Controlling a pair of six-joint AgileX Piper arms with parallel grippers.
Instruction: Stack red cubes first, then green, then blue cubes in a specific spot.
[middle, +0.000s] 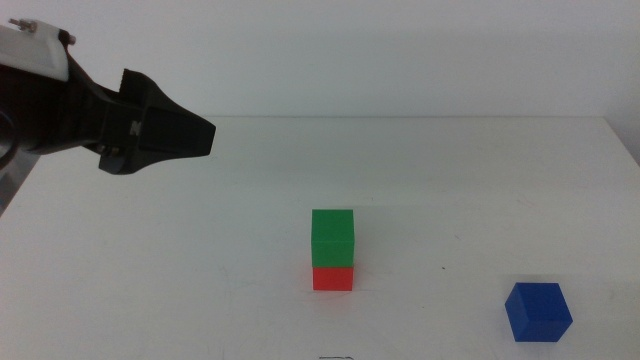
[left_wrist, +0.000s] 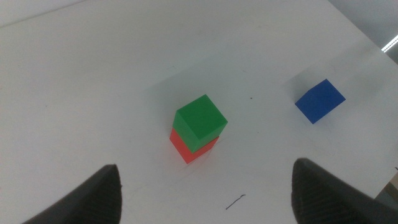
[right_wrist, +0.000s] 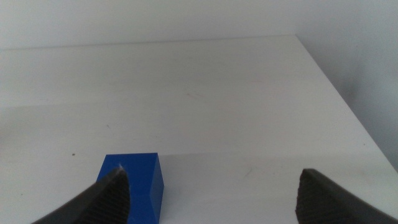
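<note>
Three cubes show in my middle view: the green cube (middle: 333, 237) sits squarely on the red cube (middle: 333, 278) near the centre of the white table (middle: 450, 170), and the blue cube (middle: 538, 311) rests alone, well apart to the right near the front edge. My left gripper (middle: 190, 137) hangs above the table at the upper left, away from the stack, holding nothing.

On the left wrist view I look down on the green cube (left_wrist: 200, 120) atop the red cube (left_wrist: 186, 147), with the blue cube (left_wrist: 319, 101) off to one side; the jaws stand wide apart and empty.

On the right wrist view the blue cube (right_wrist: 133, 190) lies on the table just beside one jaw of the right gripper (right_wrist: 208, 196), whose jaws are spread wide with nothing between them.
</note>
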